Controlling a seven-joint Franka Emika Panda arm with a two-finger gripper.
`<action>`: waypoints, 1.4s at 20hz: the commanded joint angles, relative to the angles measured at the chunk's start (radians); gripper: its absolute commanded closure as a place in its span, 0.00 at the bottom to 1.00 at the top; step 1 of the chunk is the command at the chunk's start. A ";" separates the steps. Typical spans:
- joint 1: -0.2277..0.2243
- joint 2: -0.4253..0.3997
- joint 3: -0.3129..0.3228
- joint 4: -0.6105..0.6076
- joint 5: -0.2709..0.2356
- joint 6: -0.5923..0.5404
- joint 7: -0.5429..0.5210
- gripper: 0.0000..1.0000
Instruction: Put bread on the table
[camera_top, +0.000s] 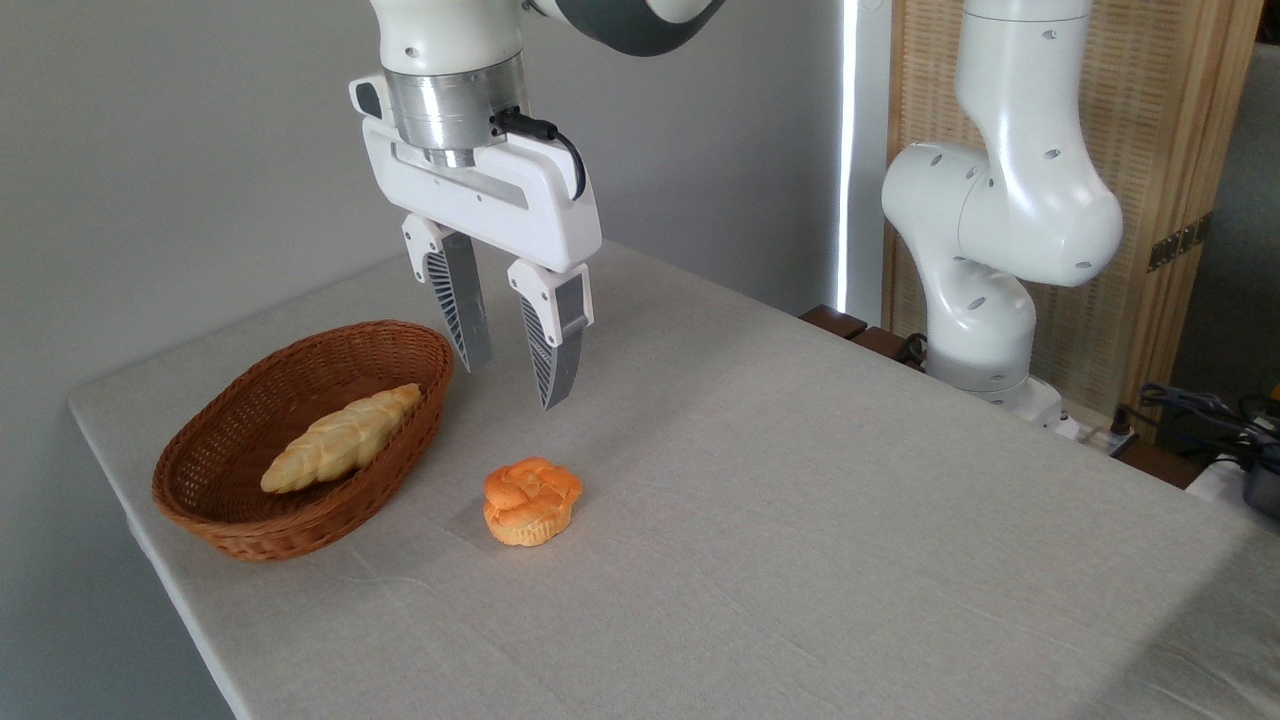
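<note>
Above the cloth, between the basket and the bun, the claw hung with its two ribbed fingers spread apart and nothing between them; the tips pointed down and stood well clear of the table; its white body ran up into a metal wrist and the arm, which left the frame at the top. Just to the left and lower in the picture sat the brown wicker basket; the nearer finger appeared close to its far rim, though how close in depth could not be told from one view. Inside the basket lay the bread, a long pale braided loaf resting slantwise along the basket's length, one tapered end up toward the far wall, the other down toward the near one. Below the claw, out on the bare cloth, stood the small orange knotted bun, apart from the basket. Behind, at the right, rose the robot's white base before a slatted wooden screen.

By my judgement the step in hand was the approach, the loaf not yet touched; the next move called for shifting left over the basket, turning the spread fingers to straddle the loaf across its middle, and lowering inside the rim without catching the wicker.
</note>
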 joint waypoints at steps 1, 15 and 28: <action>0.006 0.006 -0.002 0.016 -0.015 -0.025 0.025 0.00; 0.006 0.004 -0.003 0.006 -0.015 0.001 0.015 0.00; -0.172 0.054 -0.005 -0.030 -0.068 0.304 -0.334 0.00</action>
